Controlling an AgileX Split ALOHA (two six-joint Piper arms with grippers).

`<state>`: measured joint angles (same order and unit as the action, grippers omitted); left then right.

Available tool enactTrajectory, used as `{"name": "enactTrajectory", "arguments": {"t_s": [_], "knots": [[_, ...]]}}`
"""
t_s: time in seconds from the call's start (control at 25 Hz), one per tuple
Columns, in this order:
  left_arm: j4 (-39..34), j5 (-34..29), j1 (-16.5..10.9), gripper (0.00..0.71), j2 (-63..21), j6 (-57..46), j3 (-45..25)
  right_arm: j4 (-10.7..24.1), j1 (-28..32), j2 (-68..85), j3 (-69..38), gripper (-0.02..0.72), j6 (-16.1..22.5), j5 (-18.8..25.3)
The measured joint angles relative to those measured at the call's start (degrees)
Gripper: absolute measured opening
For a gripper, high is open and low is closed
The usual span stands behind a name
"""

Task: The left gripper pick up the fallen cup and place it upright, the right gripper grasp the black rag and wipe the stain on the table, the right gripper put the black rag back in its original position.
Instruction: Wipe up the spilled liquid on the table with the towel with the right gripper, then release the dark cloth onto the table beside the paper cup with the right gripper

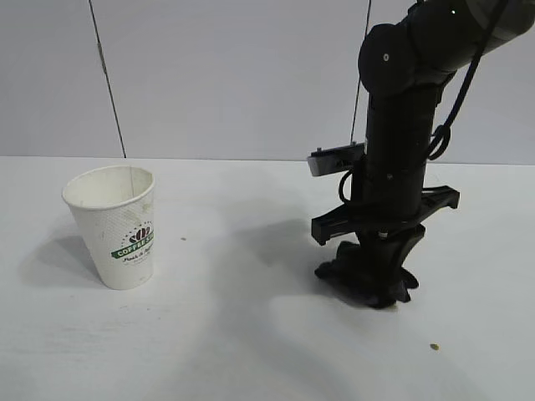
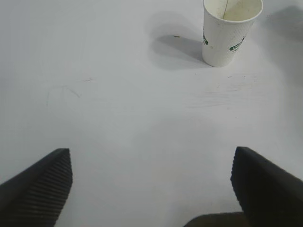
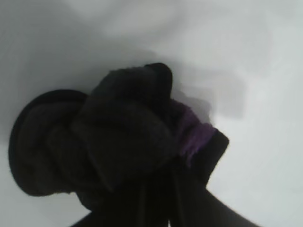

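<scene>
- The cup [image 1: 116, 225] is standing upright.
- The right gripper [image 1: 368, 282], right of the cup, is clamping the black rag [image 3: 113, 151] against the table [image 1: 251, 334].
- The left gripper [image 2: 151, 184] is hanging with fingers apart, well short of the cup.

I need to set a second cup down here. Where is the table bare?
Bare white tabletop lies between the upright white paper coffee cup and the black right gripper, and along the near edge. It is crowded where that gripper presses the black rag down. The open left gripper hovers over bare table.

Pale grey panelled wall [image 1: 226, 75] with thin dark seams behind
</scene>
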<state>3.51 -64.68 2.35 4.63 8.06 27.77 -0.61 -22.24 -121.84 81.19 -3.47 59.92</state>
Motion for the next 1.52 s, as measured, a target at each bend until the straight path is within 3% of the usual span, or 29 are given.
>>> {"name": "enactTrajectory", "arguments": {"t_s": [0.12, 0.24, 0.36, 0.52, 0.64, 0.84, 1.08, 1.16, 1.28, 1.44, 1.52], "knots": [[0.0, 0.0, 0.0, 0.654, 0.0, 0.0, 0.0, -1.8, 0.0, -0.1, -0.3, 0.043, -2.6, 5.5], [0.0, 0.0, 0.0, 0.654, 0.0, 0.0, 0.0, -1.9, 0.0, -0.2, -0.5, 0.043, -3.5, 6.9], [0.0, 0.0, 0.0, 0.654, 0.0, 0.0, 0.0, -2.8, 0.0, -0.2, -0.6, 0.043, -2.7, 2.2], [0.0, 0.0, 0.0, 0.654, 0.0, 0.0, 0.0, -8.6, -0.1, 0.0, -0.6, 0.043, -0.9, -8.9], [0.0, 0.0, 0.0, 0.654, 0.0, 0.0, 0.0, -11.0, -1.3, 0.0, -0.6, 0.043, -2.5, -13.5], [0.0, 0.0, 0.0, 0.654, 0.0, 0.0, 0.0, -8.9, -2.0, -0.1, -0.6, 0.043, -2.0, -14.0], [0.0, 0.0, 0.0, 0.654, 0.0, 0.0, 0.0, 1.5, -2.5, 0.2, -0.5, 0.043, 6.7, -11.9], [0.0, 0.0, 0.0, 0.654, 0.0, 0.0, 0.0, 2.9, -2.5, 0.2, -0.5, 0.058, 8.4, -11.8], [0.0, 0.0, 0.0, 0.654, 0.0, 0.0, 0.0, 3.6, -2.5, 0.2, -0.5, 0.184, 9.1, -11.6], [0.0, 0.0, 0.0, 0.654, 0.0, 0.0, 0.0, 4.2, -2.0, 0.3, -0.5, 0.504, 9.4, -11.2], [0.0, 0.0, 0.0, 0.654, 0.0, 0.0, 0.0, 4.2, -1.6, 0.5, -0.5, 0.572, 9.4, -10.9]]}}
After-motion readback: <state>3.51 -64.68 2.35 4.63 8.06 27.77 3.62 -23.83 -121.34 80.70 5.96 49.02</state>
